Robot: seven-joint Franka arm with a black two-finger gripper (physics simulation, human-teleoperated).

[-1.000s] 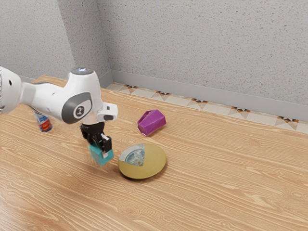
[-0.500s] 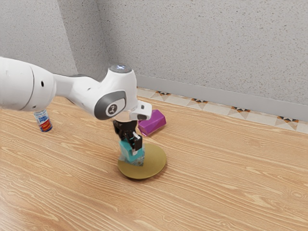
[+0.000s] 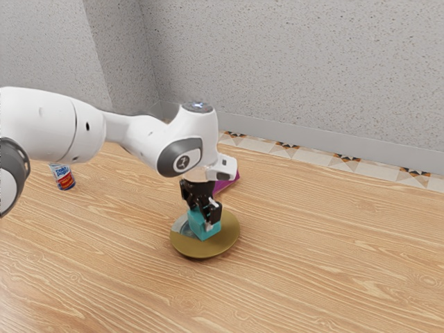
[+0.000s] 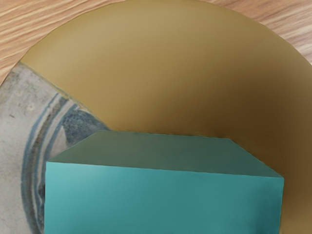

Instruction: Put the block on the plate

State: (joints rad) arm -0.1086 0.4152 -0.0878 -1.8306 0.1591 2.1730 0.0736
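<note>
Block (image 3: 205, 229), smooth teal, is pinched by the tool (image 3: 207, 216), parted block-wide, over a round gold plate (image 3: 226, 238).

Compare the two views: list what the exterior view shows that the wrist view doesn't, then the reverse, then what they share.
Exterior view: the white arm, the black gripper closed on the block, the purple object partly behind the hand, the red-and-blue labelled container, the speckled wall and the patterned tiles.

Wrist view: the curved blue bands on the plate's pale wedge, traced up close.

Both: the teal block, the gold plate and the wooden table.
</note>
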